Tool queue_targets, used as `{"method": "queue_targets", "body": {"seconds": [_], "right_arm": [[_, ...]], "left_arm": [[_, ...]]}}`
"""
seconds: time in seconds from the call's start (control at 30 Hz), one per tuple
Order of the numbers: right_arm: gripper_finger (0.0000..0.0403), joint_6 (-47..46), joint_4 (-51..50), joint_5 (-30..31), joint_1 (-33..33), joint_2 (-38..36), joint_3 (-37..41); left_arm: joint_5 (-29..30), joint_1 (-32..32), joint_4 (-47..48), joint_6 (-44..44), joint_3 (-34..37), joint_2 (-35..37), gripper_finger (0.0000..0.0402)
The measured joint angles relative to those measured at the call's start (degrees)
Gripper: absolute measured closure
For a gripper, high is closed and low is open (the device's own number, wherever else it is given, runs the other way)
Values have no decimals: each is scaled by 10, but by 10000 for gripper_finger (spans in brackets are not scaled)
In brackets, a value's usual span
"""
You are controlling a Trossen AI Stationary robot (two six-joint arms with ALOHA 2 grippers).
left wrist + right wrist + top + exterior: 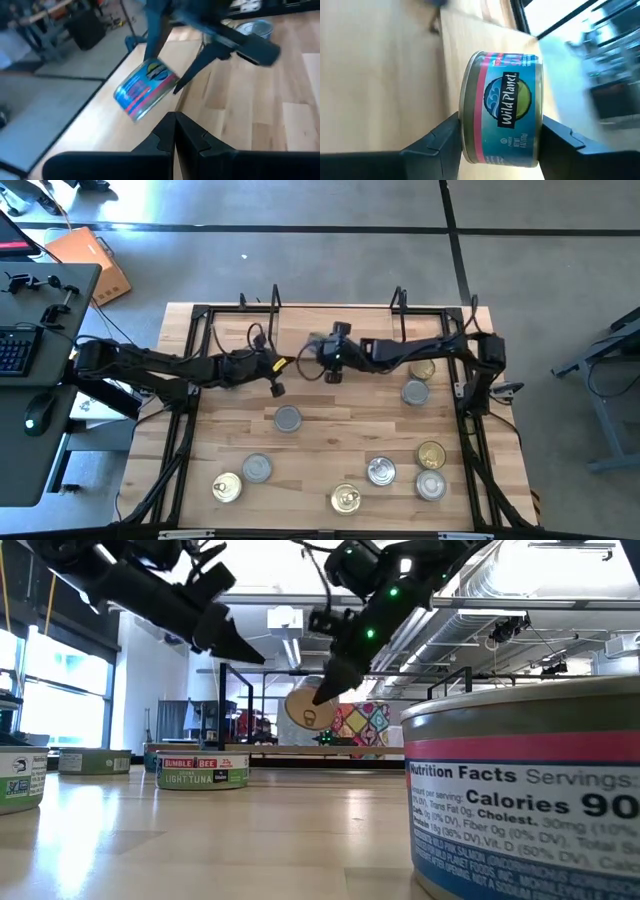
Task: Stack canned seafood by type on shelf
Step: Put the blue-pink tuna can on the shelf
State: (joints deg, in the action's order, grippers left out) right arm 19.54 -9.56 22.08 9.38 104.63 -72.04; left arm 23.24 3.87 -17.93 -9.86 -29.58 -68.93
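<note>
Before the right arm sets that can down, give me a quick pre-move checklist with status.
1. Right gripper holding the Wild Planet can between its fingers: ok.
2. Can clear of the table, lifted in the low view: ok.
3. Can level for stacking: not ok, tilted on its side.
4. Left gripper shut and empty, close beside the right one: ok, but tight.
5. Free spot on the table: ok.
6. Other cans, e.g. the Bumble Bee tin, away from the path: ok.

We see bare table [330,442] mid-board between the cans [288,418]; both arms crowd the far edge, seemingly blocking passage there.
</note>
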Motion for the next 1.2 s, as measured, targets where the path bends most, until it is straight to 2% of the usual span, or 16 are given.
{"method": "queue_targets", "body": {"seconds": [0.23,0.47,0.53,0.67,0.83,1.0,1.2], "right_arm": [[215,-135,-5,-189,50,-6,3],[215,-256,29,-353,129,-6,3],[215,-301,43,-392,158,-2,3],[215,-398,74,-468,212,27,2],[215,-459,138,-567,242,76,2],[215,-506,198,-611,250,101,1],[209,-512,188,-618,258,105,1]], "left_arm": [[17,-58,-1,-107,0,33,401],[111,-126,-6,-246,0,29,402],[132,-135,-17,-254,0,28,402],[136,-138,-31,-254,0,29,402],[137,-131,-34,-252,0,28,402],[137,-124,-34,-247,0,28,402],[137,-120,-34,-241,0,28,401]]}}
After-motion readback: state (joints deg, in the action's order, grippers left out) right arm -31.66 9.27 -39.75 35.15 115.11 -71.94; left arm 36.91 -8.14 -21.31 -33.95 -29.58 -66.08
